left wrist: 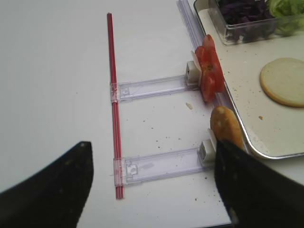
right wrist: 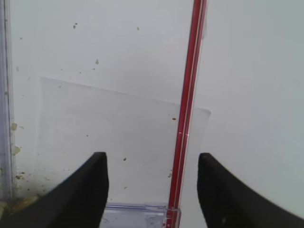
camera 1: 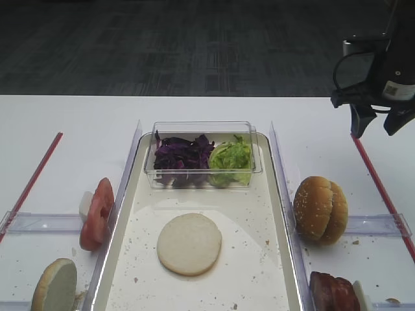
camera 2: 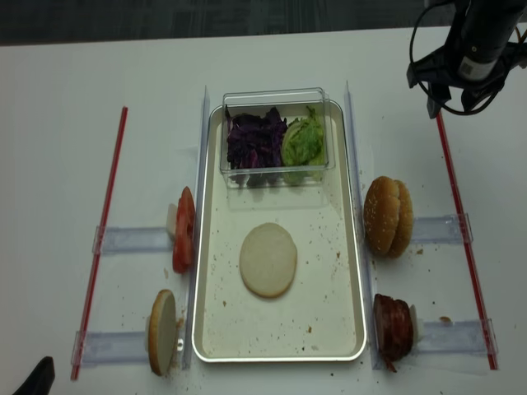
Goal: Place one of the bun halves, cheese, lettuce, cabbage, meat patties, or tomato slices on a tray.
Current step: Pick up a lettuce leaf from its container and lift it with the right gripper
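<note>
Right gripper hangs high over the far right corner of the table, jaws parted and empty; its wrist view shows only bare white table, a red strip running between the 2 fingers, and a clear plastic rail end at the bottom edge. Nothing of the task lies between the jaws. Outward from there, toward the camera and slightly inboard: the sesame bun halves stand on edge just outside the right rim of the tray, with their flat faces side by side, so the stack's axis runs left to right across the table. Beyond them, nearer the front edge, the meat patties also stand on edge. Left gripper is higher still at the near left corner, jaws also parted and empty; ahead of it stand a pale bun half and then the tomato slices, both on edge against the tray's left rim. 1 pale bun half already lies flat on the tray floor. The tub at the tray's far end holds cabbage and lettuce. Judgement: the right arm is nearer the sesame buns and patties, the left arm nearer the tomato.
</note>
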